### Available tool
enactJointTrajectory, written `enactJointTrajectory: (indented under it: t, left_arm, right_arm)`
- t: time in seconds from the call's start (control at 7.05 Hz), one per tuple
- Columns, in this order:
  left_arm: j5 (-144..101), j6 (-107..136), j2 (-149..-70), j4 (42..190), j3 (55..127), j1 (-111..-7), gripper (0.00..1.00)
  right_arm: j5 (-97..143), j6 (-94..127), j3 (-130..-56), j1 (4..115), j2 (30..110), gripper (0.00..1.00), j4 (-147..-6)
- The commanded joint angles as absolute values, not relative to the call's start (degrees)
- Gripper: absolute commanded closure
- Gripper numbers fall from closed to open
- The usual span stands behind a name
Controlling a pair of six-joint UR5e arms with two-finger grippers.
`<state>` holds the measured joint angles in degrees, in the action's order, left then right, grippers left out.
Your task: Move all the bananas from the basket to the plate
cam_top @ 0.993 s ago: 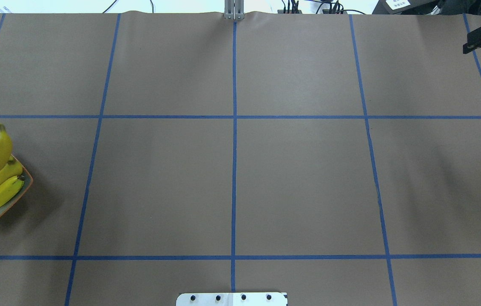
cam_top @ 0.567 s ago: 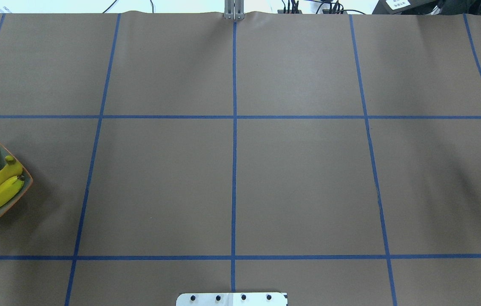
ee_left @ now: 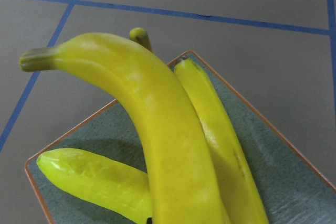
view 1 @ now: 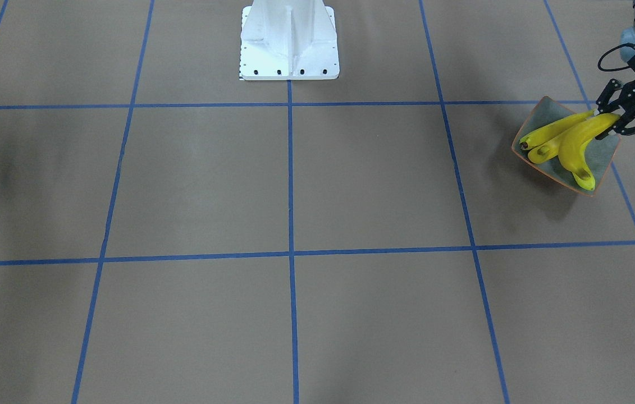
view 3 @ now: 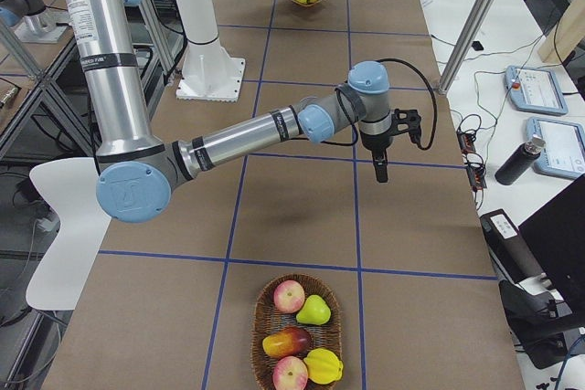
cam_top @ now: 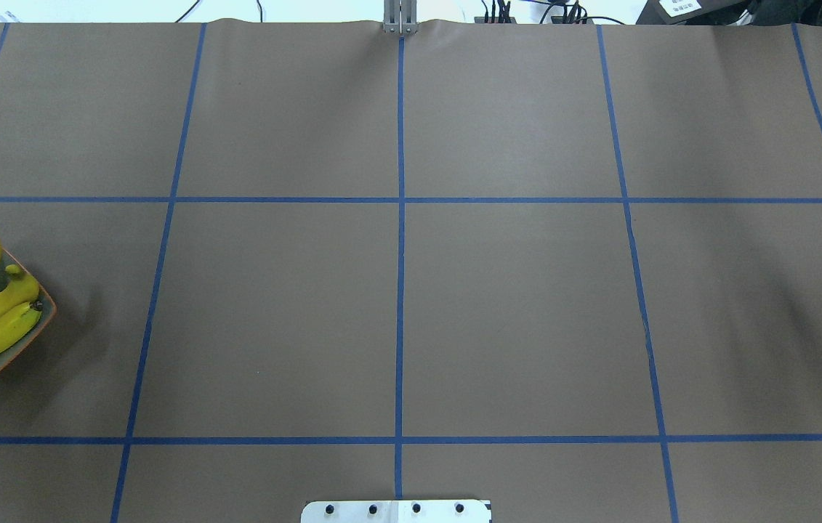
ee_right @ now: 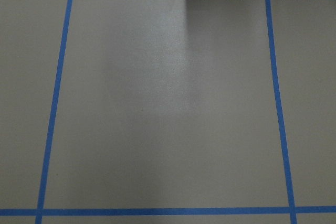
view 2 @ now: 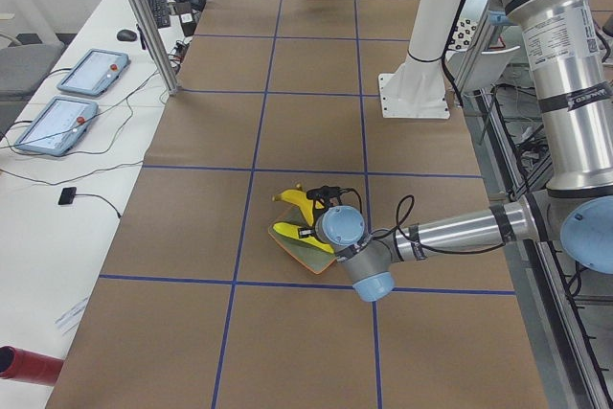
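Big banana (view 1: pixel 574 147) now atop plate (view 1: pixel 604 152) bananas (view 1: pixel 542 134)

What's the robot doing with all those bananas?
The robot's left gripper is holding the big banana by one end, over the other bananas that lie on the plate. The basket far down the table has other fruit in it, but no banana that I can see. The right gripper hangs over a bare patch, holding nothing.
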<state>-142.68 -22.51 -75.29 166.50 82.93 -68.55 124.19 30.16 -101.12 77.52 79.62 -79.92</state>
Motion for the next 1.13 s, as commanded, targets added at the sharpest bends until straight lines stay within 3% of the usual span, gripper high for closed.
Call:
enactJointTrajectory:
  t: [0.0, 0.14, 0.43, 0.99]
  left_arm:
    - [-142.65, -22.06, -77.6, 166.29, 80.33, -68.47, 1.0]
    - [-142.73, -21.97, -78.3, 166.29, 80.25, -68.47, 0.79]
    - [-142.73, -21.97, -78.49, 166.2, 80.24, -68.55, 0.05]
    - [-145.96, -14.91, -79.1, 165.85, 82.43, -68.73, 0.01]
  right_arm:
    - [124.19, 30.23, -101.25, 77.52, 79.63, 0.0, -79.89]
    - [124.19, 30.23, -101.25, 77.52, 79.63, 0.0, -79.89]
    - [124.19, 30.41, -101.34, 77.52, 79.72, 0.0, -79.89]
    - [124.28, 30.32, -101.51, 77.52, 79.8, 0.0, -79.89]
